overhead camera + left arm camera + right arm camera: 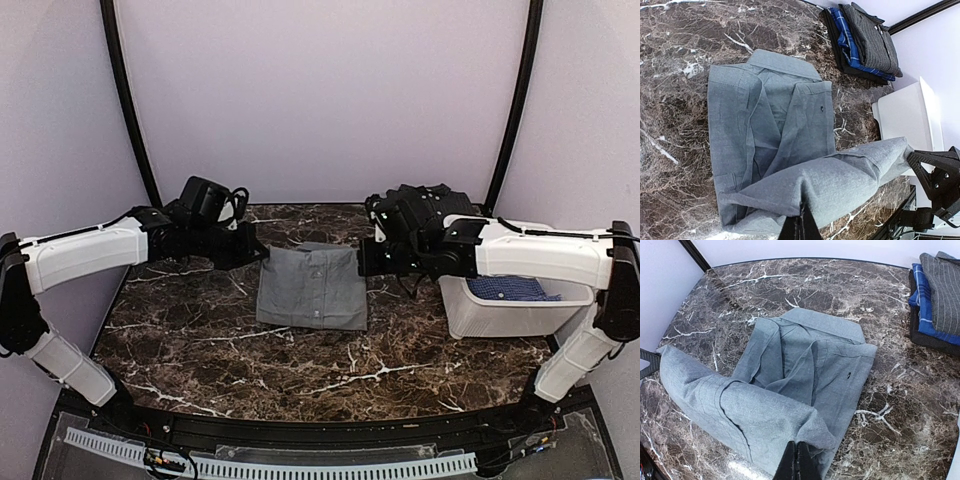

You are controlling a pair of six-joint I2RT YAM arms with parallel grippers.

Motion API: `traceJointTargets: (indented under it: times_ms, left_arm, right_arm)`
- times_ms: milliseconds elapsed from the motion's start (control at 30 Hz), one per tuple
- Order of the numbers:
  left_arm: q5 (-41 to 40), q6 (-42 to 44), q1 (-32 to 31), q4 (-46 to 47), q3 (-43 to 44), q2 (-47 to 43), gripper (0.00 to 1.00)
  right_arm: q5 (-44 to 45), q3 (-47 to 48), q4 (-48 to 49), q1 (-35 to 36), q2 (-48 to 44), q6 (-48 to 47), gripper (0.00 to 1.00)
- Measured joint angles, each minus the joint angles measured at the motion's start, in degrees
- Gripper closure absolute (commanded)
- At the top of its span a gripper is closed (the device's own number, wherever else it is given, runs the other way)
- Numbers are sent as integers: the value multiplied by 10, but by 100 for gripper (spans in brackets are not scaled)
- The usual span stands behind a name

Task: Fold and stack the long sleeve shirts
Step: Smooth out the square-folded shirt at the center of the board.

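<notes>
A grey long sleeve shirt lies partly folded in the middle of the marble table, collar to the far side. Its near edge is lifted and stretched between both grippers. In the left wrist view my left gripper is shut on one end of that raised grey fold. In the right wrist view my right gripper pinches the other end of the fold. In the top view the left gripper and right gripper flank the shirt. A blue dotted shirt lies in the tub.
The white plastic tub stands at the right under my right arm. A stack of folded shirts, dark striped on blue plaid on black, sits at the far right of the table. Purple walls close in on the table's far and side edges.
</notes>
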Motion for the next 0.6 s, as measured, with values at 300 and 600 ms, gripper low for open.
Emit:
traceJointTargets:
  times_ms: [300, 600]
  left_arm:
    - [1, 13, 0, -1, 35, 1, 100]
    - [2, 24, -1, -8, 70, 3, 100]
  right_arm:
    - [21, 0, 0, 2, -17, -3, 100]
    - [34, 9, -6, 2, -17, -6, 100]
